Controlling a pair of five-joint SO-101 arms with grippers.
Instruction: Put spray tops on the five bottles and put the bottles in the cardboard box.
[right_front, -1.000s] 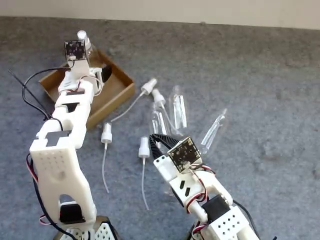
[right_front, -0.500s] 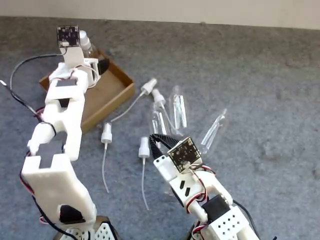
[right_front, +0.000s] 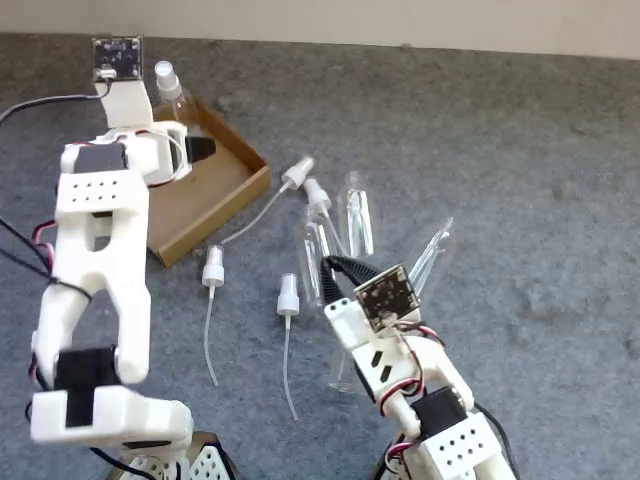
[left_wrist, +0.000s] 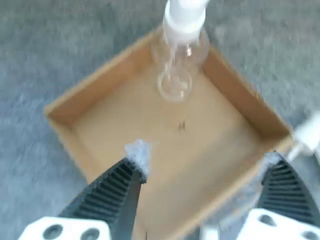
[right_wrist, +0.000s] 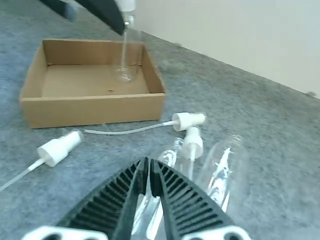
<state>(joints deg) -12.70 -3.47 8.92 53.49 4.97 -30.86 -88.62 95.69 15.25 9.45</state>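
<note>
So the left tool (left_wrist: 205, 157) has just let go. Its jaws are wide open with nothing in them, and it's hanging above the cardboard box (left_wrist: 240, 95). Half a second back it was down close to the capped bottle (left_wrist: 177, 55); now the whole arm has lifted and swung back toward the left.

The bottle is standing upright on its own in the far corner of the box, spray top on. I'd call that one bottle done.

The right tool (right_wrist: 149, 165) has its jaws pinched nearly together, and I can't make out anything held between them. It has nudged a little to the right since the earlier frame, with its nose over the loose bottles (right_front: 358, 215) lying in the middle of the tabletop (right_front: 540, 150).

Those bottles and the loose spray tops (right_front: 212, 268) just right of the box look like they haven't budged. So I reckon the rest are all still waiting to be capped and boxed.
</note>
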